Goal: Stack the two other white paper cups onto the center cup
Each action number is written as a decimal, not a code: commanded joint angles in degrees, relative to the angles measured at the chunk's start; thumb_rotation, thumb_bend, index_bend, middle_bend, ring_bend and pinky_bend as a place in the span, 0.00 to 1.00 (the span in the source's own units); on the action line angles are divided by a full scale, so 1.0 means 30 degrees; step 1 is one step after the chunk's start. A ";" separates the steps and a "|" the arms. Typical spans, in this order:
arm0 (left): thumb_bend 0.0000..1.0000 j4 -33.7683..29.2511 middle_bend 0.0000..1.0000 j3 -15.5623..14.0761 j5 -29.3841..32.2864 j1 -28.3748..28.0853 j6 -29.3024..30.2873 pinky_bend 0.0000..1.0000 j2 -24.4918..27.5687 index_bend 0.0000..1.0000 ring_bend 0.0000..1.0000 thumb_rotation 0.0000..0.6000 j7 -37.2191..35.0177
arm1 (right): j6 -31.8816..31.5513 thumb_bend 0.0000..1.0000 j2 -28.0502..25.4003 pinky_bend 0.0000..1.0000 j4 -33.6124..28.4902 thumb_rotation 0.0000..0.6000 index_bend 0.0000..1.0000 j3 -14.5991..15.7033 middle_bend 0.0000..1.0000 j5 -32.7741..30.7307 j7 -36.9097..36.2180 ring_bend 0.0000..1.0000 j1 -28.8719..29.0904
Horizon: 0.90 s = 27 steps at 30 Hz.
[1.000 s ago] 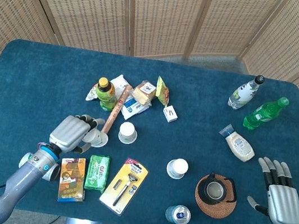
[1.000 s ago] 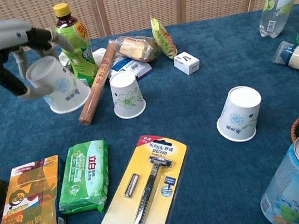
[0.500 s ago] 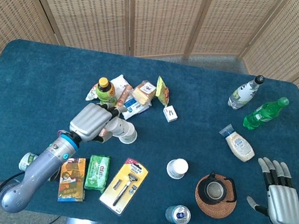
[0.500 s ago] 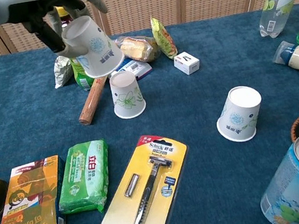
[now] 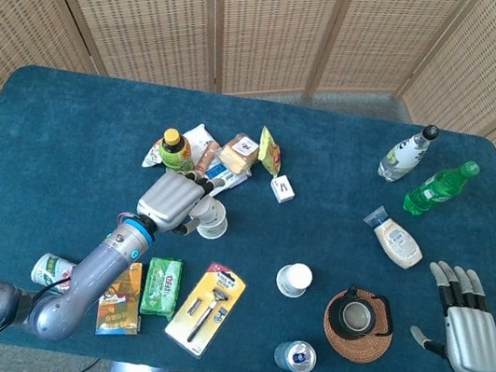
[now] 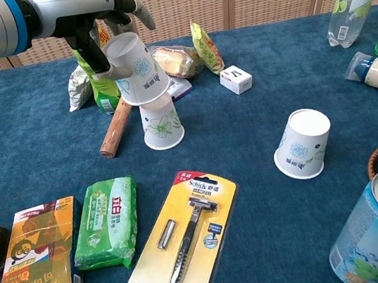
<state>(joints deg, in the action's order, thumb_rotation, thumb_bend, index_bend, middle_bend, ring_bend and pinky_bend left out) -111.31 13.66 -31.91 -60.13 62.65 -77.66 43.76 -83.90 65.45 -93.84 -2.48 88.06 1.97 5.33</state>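
Center cup: white paper cup with a flower print, standing mouth-down on the blue surface, just in front of the green tea bottle and beside the brown roll.

Carried cup: white paper cup, mouth-down, directly above the center cup and tilted, its base leaning toward the robot's left. Its lower rim sits at the top of the center cup; whether it has started to sleeve over cannot be told. Long axis off vertical; judged to need righting before it can slide down square.

Left robot hand: grasping the carried cup from the side and top, fingers wrapped around its wall. It is the nearer hand by far.

Third cup: white, mouth-down, alone on the surface, well apart to the right of the center cup, near the teapot on its woven mat and the drink can. Not yet stacked.

Right robot hand: released, fingers spread, holding nothing, at the surface's right edge; farther from the third cup than the left one is.
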 commanded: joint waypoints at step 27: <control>0.40 0.2464 0.30 -0.0554 0.2175 -0.1754 -0.0228 0.43 -0.1800 0.12 0.24 1.00 0.0390 | 0.0245 0.03 0.0027 0.00 0.0151 1.00 0.00 0.0006 0.00 -0.0190 -0.0265 0.00 0.0071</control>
<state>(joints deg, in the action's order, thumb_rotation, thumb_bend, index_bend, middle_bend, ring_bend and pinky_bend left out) -104.02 12.01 -25.51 -65.28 61.97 -82.95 44.83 -83.16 65.53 -93.39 -2.46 87.48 1.17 5.54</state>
